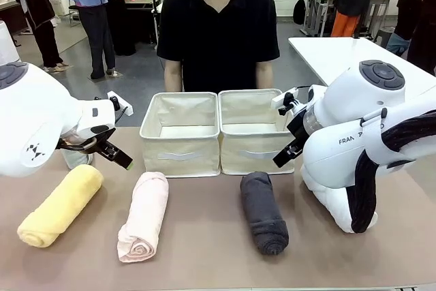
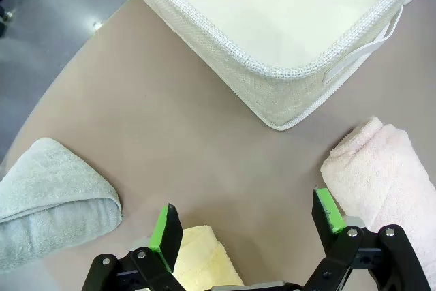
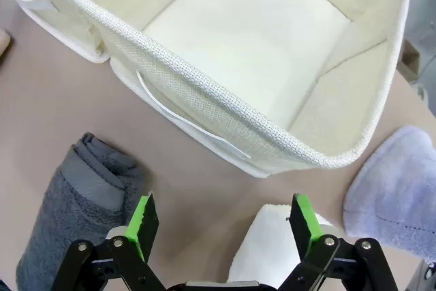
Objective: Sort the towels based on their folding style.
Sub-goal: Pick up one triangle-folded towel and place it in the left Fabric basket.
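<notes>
Three rolled towels lie in a row on the brown table: yellow (image 1: 60,206), pink (image 1: 143,216) and dark grey (image 1: 263,212). My left gripper (image 1: 119,158) hangs open above the far end of the yellow towel (image 2: 204,257), with the pink roll (image 2: 378,175) to one side and a folded pale mint towel (image 2: 54,199) to the other. My right gripper (image 1: 283,155) is open too, above the table between the dark grey towel (image 3: 75,202) and a white roll (image 3: 272,250). A periwinkle towel (image 3: 398,189) lies beside the white one. Neither gripper (image 2: 245,226) (image 3: 221,219) holds anything.
Two beige fabric bins (image 1: 180,134) (image 1: 252,131) stand side by side at the far middle of the table, both empty inside. A person in a black shirt (image 1: 218,32) stands right behind them. The right arm's bulky body (image 1: 361,161) covers the table's right side.
</notes>
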